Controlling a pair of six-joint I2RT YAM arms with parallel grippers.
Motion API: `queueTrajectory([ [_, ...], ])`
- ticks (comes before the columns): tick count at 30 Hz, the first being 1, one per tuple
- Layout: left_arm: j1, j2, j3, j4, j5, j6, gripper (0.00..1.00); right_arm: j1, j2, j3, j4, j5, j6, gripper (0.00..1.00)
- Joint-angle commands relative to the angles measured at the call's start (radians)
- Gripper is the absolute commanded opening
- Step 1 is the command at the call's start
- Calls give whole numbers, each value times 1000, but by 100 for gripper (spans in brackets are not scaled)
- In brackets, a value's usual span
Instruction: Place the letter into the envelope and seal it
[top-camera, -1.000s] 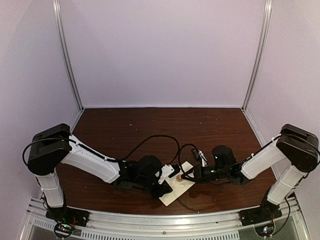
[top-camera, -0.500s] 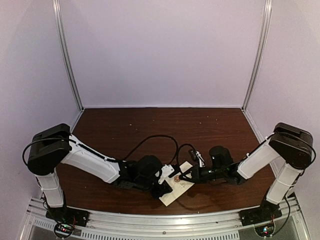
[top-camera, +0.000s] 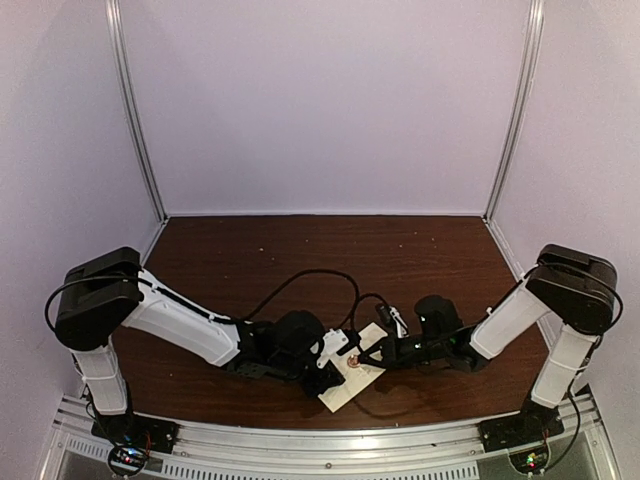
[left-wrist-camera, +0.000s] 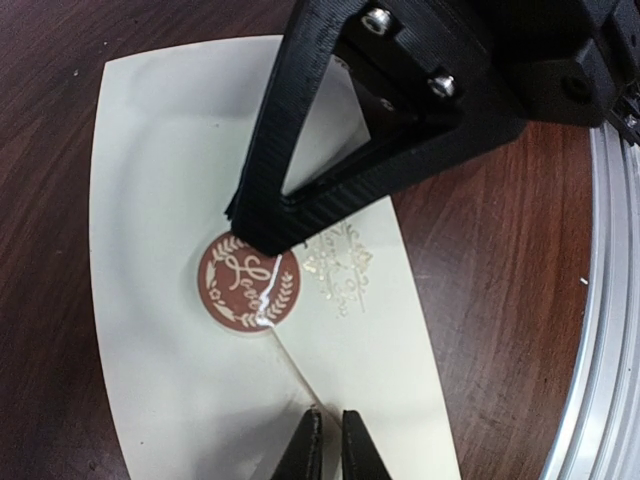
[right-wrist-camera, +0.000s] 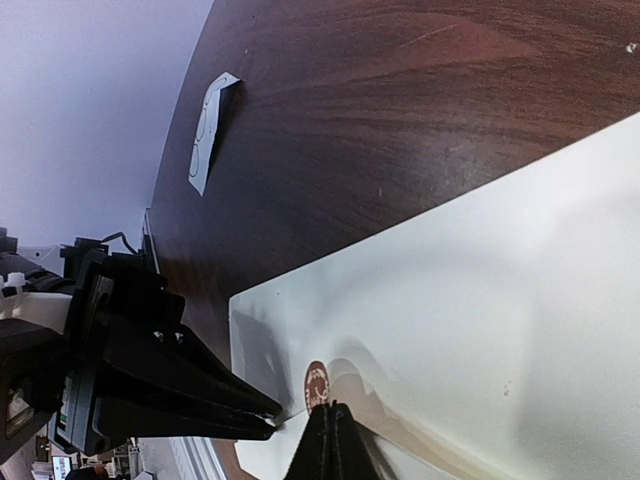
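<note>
Cream paper envelope (left-wrist-camera: 180, 330), thin and limp, lies under both grippers; best gripped by an edge. Right gripper (left-wrist-camera: 250, 222), closed and empty, presses beside its round brown seal sticker (left-wrist-camera: 247, 281). Left gripper (left-wrist-camera: 327, 440), nearly closed, rests on the flap seam.

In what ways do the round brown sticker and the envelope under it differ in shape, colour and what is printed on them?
The sticker is small, round and reddish brown; the envelope is a large, pale cream sheet with straight edges. The sticker carries a light script mark inside a wreath and fills its own face; the envelope shows only a faint gold ornament beside it. The sticker sits on the flap's tip; the envelope rests on the dark wooden table. Both lie flat.
</note>
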Motion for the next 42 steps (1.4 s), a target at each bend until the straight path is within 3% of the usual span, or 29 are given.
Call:
queueTrajectory([
  [1, 9, -16, -8, -37, -3, 4, 10, 6, 14, 15, 17, 21, -8, 0],
  [26, 24, -50, 44, 64, -63, -65, 17, 6, 62, 21, -5, 41, -12, 0],
  [42, 49, 39, 86, 163, -22, -88, 6, 6, 66, 18, -6, 45, -10, 0],
])
